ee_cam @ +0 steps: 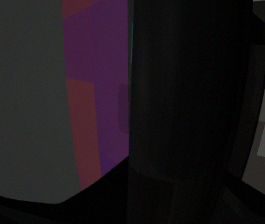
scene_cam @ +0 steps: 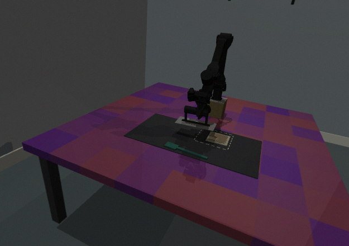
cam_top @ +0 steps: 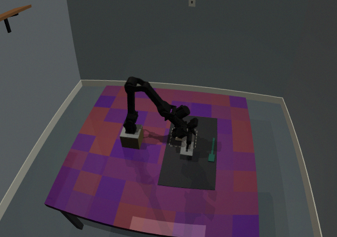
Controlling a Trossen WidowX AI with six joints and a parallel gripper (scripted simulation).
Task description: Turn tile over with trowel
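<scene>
A pale tile (cam_top: pixel 178 138) (scene_cam: pixel 220 138) with a tan square on its upper face lies inside the dashed outline (cam_top: pixel 182 146) (scene_cam: pixel 229 144). In the top view the arm hides part of it. My gripper (scene_cam: pixel 200 110) is shut on the black handle of a trowel with a light grey rectangular blade (cam_top: pixel 186 153) (scene_cam: pixel 179 121). In the exterior view the blade hangs above the mat, level or nearly so, beside the tile and apart from it. The wrist view shows mostly a broad dark shape, with no tile visible.
A green spatula (cam_top: pixel 211 157) (scene_cam: pixel 171 145) lies on the dark mat (cam_top: pixel 186 179) (scene_cam: pixel 244 159) near its edge. The arm stands on a boxy base block (cam_top: pixel 130 141) (scene_cam: pixel 217 108) beside the mat, on the purple and red patchwork table (cam_top: pixel 112 181) (scene_cam: pixel 134 174).
</scene>
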